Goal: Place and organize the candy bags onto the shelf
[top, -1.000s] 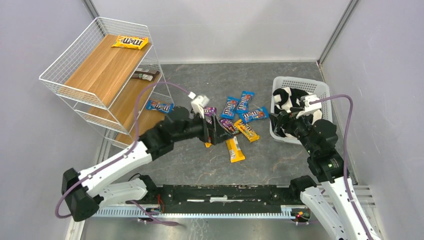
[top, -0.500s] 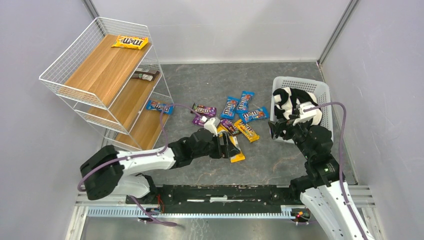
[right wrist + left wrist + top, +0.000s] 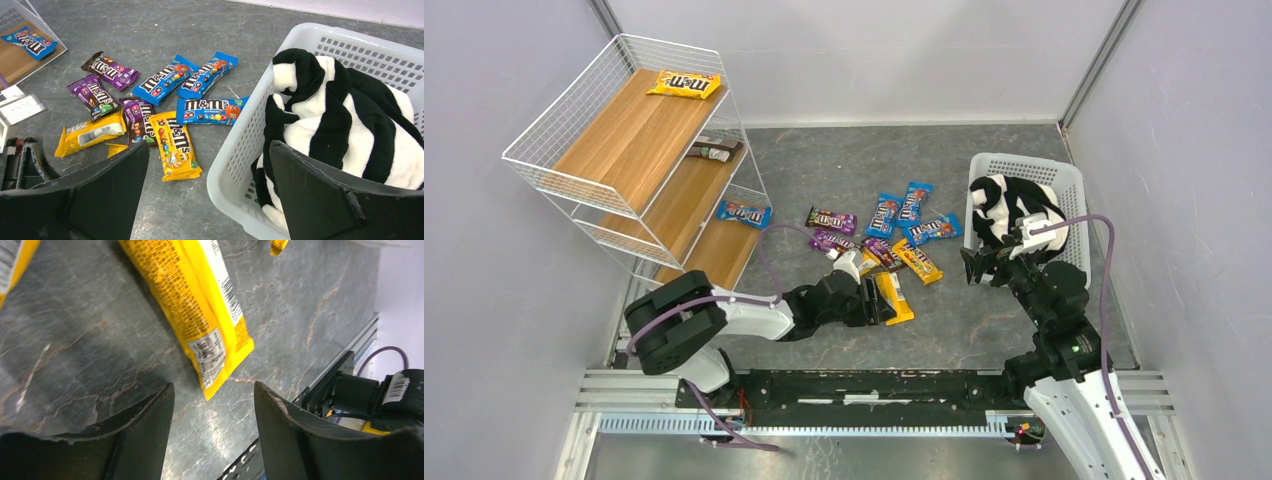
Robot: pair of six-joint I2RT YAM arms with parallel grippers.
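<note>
three candy bags (image 3: 684,84) sit on the shelf (image 3: 624,130); my left gripper (image 3: 212,392), open and empty, is just short of the yellow bag (image 3: 195,300) on the table (image 3: 984,310), so i'd straddle its end squarely before pinching; my right gripper (image 3: 209,147) hangs open.

candy bags (image 3: 207,111): scattered on table (image 3: 200,30) | striped cloth (image 3: 340,115): in basket (image 3: 240,150) | tool (image 3: 209,147): spread wide
</note>
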